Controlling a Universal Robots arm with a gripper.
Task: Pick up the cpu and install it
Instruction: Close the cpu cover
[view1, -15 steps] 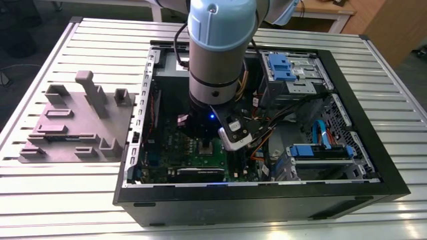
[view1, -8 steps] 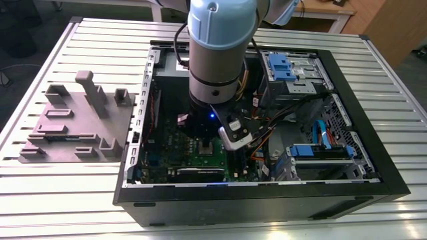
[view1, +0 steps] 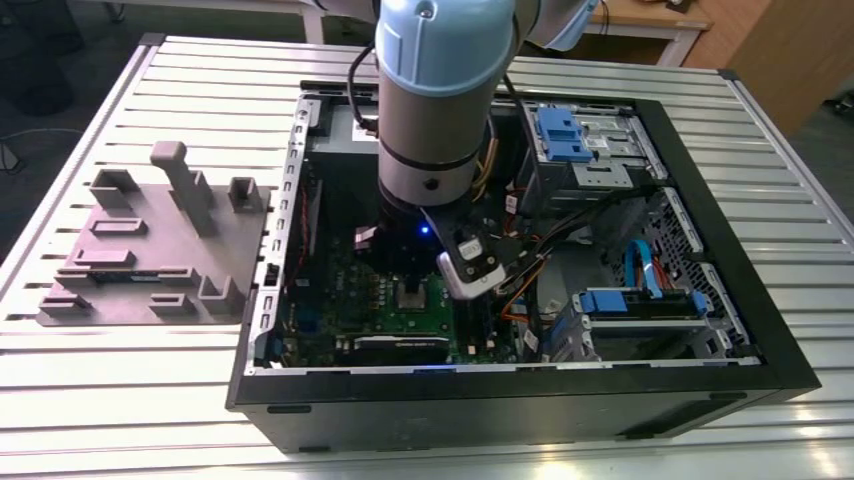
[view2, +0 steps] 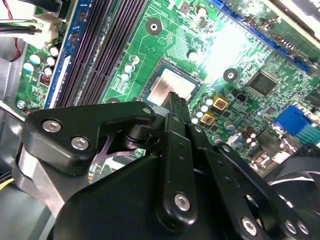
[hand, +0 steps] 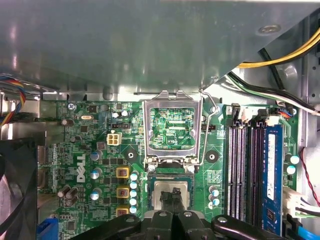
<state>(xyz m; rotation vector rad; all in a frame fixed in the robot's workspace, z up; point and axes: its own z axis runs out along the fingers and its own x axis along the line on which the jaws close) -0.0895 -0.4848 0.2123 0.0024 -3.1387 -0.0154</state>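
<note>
One Universal Robots arm (view1: 434, 110) reaches straight down from the upper middle of the exterior view into an open black computer case (view1: 521, 385) lying on a ribbed silver metal table (view1: 120, 400). That view alone takes in the grey fixture plate with upright blocks (view1: 154, 250) on the table at the exterior view's left, and the blue drive brackets (view1: 641, 300) in the case at its right. The green motherboard (view1: 400, 320) appears there as a small patch below the wrist.

Both wrist views bring the board close. The first wrist view shows the silver socket load frame (hand: 172, 127) standing open, hinged back above the socket, with its wire lever (hand: 209, 125) raised beside it and the long black memory slots (hand: 247, 170) to the side. The second wrist view shows the black linkage of the gripper (view2: 175, 102) from behind, and a blue port (view2: 295, 122) on the board.

The arm stands nearly vertical, wrist pointing down at the board, with the gripper low over the socket.

The small flat square cpu with a shiny silver-grey metal top (hand: 167, 192) lies in the socket, directly under the gripper (hand: 172, 197); in the second wrist view the cpu (view2: 170, 87) sits just past the black fingertips (view2: 176, 100). The fingertips stand drawn together at the middle of the chip's top, though whether they press on it I cannot tell.
</note>
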